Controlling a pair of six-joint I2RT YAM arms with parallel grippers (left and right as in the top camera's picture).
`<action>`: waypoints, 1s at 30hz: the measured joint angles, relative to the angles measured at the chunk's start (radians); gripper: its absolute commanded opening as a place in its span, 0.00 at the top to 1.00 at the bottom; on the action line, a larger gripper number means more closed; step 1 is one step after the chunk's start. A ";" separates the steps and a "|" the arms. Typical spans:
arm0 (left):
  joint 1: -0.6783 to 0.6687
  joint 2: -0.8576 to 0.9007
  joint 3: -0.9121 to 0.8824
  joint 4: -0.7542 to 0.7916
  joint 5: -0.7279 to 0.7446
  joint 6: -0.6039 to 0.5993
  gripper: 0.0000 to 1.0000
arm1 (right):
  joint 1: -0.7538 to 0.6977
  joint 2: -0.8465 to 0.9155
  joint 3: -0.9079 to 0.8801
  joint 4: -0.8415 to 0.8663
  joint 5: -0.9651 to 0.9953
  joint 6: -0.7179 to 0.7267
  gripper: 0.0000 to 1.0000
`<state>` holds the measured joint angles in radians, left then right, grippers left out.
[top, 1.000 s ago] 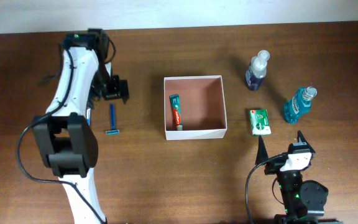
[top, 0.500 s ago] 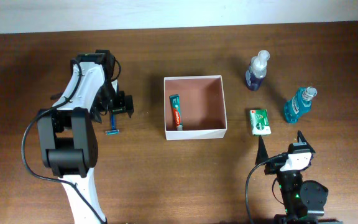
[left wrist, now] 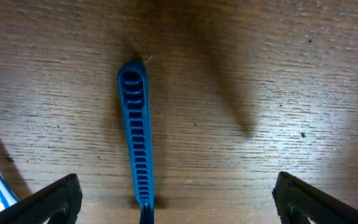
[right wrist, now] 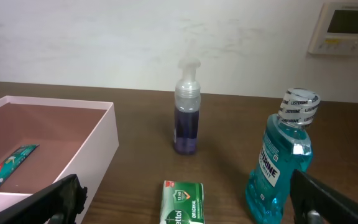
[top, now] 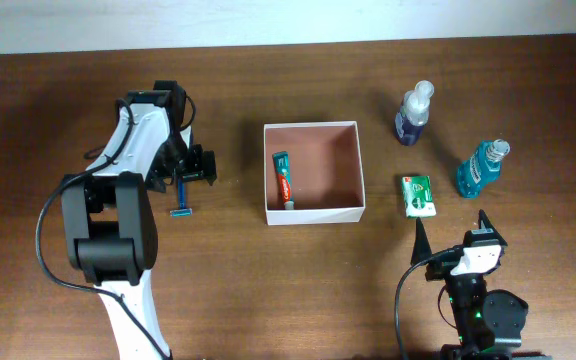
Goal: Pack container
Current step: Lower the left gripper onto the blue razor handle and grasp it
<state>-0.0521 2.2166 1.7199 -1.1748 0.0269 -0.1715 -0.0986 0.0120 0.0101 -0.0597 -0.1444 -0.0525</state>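
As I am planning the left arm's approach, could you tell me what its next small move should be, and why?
Probably lower the left end effector so its open fingers straddle the blue razor: it lies flat on the table beneath, ungripped, and the container holds only a toothpaste tube.

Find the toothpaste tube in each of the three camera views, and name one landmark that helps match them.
Overhead: the toothpaste tube lies against the left inner wall of the container.
Left wrist: not in view; only the blue razor and a blue-and-white item show.
Right wrist: the tube is at lower left, inside the container.
Shared landmark: the container's white wall, seen overhead and from the right wrist.
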 measured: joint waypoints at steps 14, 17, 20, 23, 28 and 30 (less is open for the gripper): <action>0.000 0.000 -0.008 0.032 0.000 0.000 0.01 | 0.000 0.000 0.000 0.000 0.000 0.000 0.02; 0.001 0.000 -0.008 0.032 0.000 0.000 0.01 | 0.000 0.000 0.000 0.000 0.000 0.000 0.02; 0.005 0.000 -0.010 0.033 0.000 0.000 0.01 | 0.000 0.000 0.000 0.000 0.000 0.000 0.02; 0.015 0.000 -0.021 0.036 0.000 0.000 0.01 | 0.000 0.000 0.000 0.000 0.000 0.001 0.02; 0.034 0.000 -0.041 0.036 0.000 0.000 0.01 | 0.000 0.000 0.000 0.000 0.000 0.000 0.02; 0.037 0.000 -0.042 0.037 0.000 0.000 0.01 | 0.000 0.000 0.000 0.000 0.000 0.000 0.02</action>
<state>-0.0151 2.2166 1.6779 -1.1381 0.0265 -0.1711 -0.0986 0.0120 0.0101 -0.0597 -0.1444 -0.0521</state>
